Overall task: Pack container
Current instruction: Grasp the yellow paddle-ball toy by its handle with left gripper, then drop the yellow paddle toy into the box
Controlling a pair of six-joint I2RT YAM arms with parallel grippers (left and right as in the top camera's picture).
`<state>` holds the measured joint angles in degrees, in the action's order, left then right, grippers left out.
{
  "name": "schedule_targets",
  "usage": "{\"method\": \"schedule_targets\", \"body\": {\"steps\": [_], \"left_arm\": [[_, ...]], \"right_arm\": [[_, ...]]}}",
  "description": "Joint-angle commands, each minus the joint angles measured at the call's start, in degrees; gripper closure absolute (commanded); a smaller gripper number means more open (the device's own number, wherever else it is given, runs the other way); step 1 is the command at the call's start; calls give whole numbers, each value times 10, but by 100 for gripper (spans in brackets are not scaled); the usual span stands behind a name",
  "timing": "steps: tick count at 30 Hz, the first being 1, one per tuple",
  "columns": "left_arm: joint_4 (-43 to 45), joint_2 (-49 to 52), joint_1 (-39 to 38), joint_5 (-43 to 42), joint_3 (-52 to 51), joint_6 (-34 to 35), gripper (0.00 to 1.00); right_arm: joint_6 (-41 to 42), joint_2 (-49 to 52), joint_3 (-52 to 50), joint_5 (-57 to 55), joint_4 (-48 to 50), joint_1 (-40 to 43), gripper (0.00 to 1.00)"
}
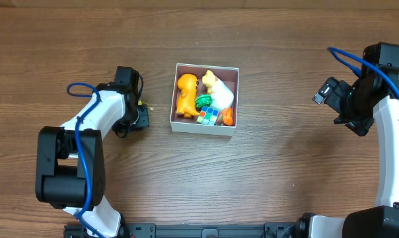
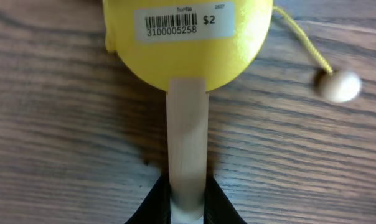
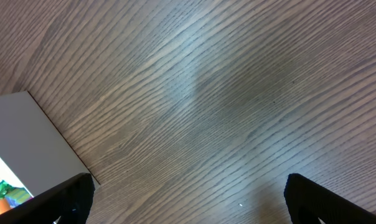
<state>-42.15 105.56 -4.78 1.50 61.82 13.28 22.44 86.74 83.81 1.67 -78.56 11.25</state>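
Container (image 1: pixel 233 100) sits on the table (image 1: pixel 279 178) near centre, between the two arms, nearer the left one. Square, thin white walls, pinkish-brown inside. Contents crowded together: an orange animal toy (image 1: pixel 185 94) along the left wall, a yellow-and-white toy (image 1: pixel 217 86) at the far right, a green piece (image 1: pixel 204 101) between them, a puzzle cube (image 1: pixel 209 116) against the near wall, and a small orange item (image 1: pixel 228 117) in the near right corner. Left end effector (image 2: pixel 187 200) is just left of the container, fingers clamped on the wooden handle (image 2: pixel 186 130) of a yellow paddle toy (image 2: pixel 188 53). The toy's round head carries a barcode sticker (image 2: pixel 185 23) marked $2; a yellow cord (image 2: pixel 300 38) runs off its right side to a pale bead (image 2: pixel 339 85). Cannot tell whether the toy touches the table or hangs just above it. Right end effector (image 3: pixel 188 190) is well off to the right of the container, fingers (image 3: pixel 70 199) spread wide with nothing between them; bare wood grain below, one white corner of the container at the left edge of its wrist view.
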Motion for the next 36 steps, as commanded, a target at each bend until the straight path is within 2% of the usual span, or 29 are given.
{"method": "schedule_targets", "body": {"steps": [1,3,8,11,17,22,27,33,36], "left_arm": [[9,24,2,-12,-7,-74,90],[9,24,2,-12,-7,-76,96],[2,24,2,-21,-3,-75,96],[-33,23,2,-35,21,-75,96],[-152,5,-3,-72,137,-82,96],[-229,-32,-52,-90,263,-86,96],[-235,-64,-122,-84,316,-92,96],[-209,-56,-203,-68,294,-57,96],[-176,-42,-224,-50,263,-22,88]], "right_arm": [[-2,-5,1,0,3,1,0],[-2,-5,1,0,3,1,0],[-2,-5,1,0,3,1,0],[-2,-5,1,0,3,1,0],[-2,-5,1,0,3,1,0],[-2,-5,1,0,3,1,0],[-2,-5,1,0,3,1,0],[-2,-5,1,0,3,1,0],[-2,-5,1,0,3,1,0]]}}
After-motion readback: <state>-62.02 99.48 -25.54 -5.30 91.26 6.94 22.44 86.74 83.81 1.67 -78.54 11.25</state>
